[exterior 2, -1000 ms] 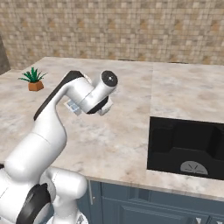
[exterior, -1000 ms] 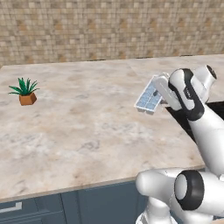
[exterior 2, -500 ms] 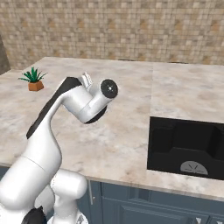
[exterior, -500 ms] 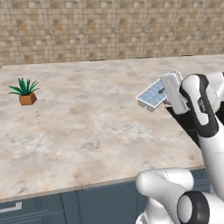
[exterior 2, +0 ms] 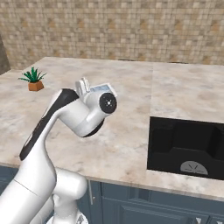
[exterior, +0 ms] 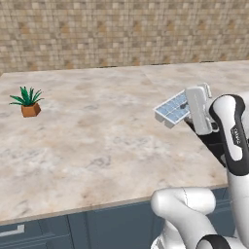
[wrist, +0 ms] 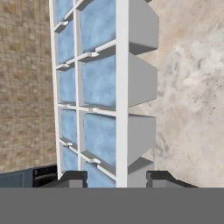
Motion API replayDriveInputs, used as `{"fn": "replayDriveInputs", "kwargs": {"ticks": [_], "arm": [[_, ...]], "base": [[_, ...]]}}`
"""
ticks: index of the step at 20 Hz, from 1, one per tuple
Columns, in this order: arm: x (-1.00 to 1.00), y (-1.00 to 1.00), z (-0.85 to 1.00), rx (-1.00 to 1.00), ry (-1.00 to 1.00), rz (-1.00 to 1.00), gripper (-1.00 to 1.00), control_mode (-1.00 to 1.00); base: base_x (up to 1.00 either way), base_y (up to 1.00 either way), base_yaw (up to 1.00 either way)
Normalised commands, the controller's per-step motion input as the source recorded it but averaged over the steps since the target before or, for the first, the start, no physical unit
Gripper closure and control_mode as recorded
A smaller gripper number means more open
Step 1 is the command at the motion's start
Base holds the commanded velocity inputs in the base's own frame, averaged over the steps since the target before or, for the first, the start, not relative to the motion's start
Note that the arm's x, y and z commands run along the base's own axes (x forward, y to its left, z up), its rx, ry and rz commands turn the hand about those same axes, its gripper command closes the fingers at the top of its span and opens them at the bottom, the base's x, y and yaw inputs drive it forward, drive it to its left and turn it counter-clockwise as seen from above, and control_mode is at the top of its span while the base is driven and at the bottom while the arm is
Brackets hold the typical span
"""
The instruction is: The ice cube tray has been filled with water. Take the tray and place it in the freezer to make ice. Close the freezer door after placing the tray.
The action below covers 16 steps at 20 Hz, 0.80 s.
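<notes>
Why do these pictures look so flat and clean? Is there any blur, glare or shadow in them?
Left base view: even light, sharp all over, the ice cube tray casting no clear shadow on the counter. Right base view: equally crisp; the sink is a dark block. Hand view: the water shows a soft mottled sheen, no harsh glare, and the close tray looks stretched.

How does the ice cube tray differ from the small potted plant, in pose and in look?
The ice cube tray is held tilted above the counter by the claw; the potted plant stands upright on it. The tray is white with pale blue cells; the plant is green in a brown pot. Both are small.
</notes>
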Motion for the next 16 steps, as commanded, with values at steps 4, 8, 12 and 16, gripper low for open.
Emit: {"fn": "replayDriveInputs", "kwargs": {"ticks": [4,8,12,16], "arm": [[0.0,0.0,0.4,0.0,0.04,0.0,1.0,-1.0],[0.0,0.0,0.24,0.0,0.01,0.0,1.0,-1.0],[0.03,0.0,0.0,0.0,0.0,0.0,1.0,-1.0],[0.0,0.0,0.0,0.0,0.0,0.0,1.0,1.0]], "base": [[0.0,0.0,0.0],[0.0,0.0,0.0],[0.0,0.0,0.0],[-0.5,0.0,0.0]]}}
